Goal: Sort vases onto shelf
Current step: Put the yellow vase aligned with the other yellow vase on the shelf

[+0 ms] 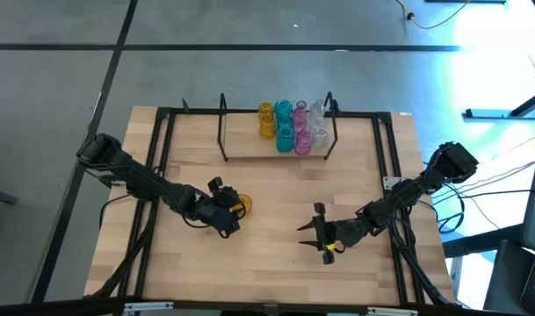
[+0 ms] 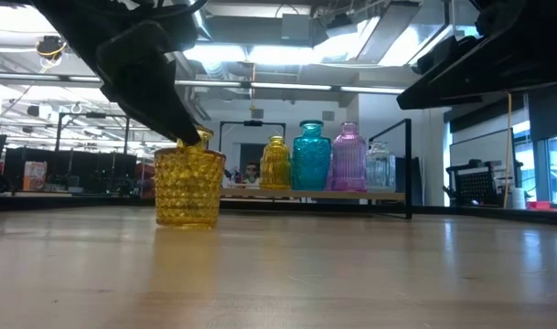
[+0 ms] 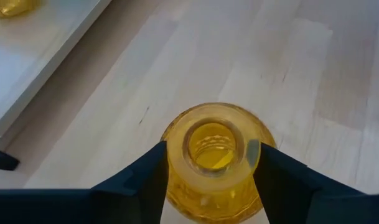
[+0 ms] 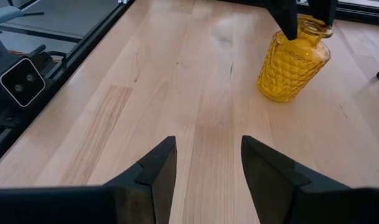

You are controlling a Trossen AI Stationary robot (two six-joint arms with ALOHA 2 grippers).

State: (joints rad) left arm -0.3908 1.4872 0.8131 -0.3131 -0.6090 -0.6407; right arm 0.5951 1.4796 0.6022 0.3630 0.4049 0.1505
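Left gripper (image 1: 234, 209): lower left of centre in the high view; fingers clamp the neck of the yellow vase (image 1: 241, 204).
Yellow vase: upright on the table (image 1: 276, 263), well apart from the shelf (image 1: 249, 145).
Shelf: upper centre; remaining vases (image 1: 292, 125) clustered at its right end.
Right gripper (image 1: 317, 238): lower right; fingers partly open, holding nothing.

Overhead, table-level and both wrist views share the yellow vase (image 1: 241, 204).
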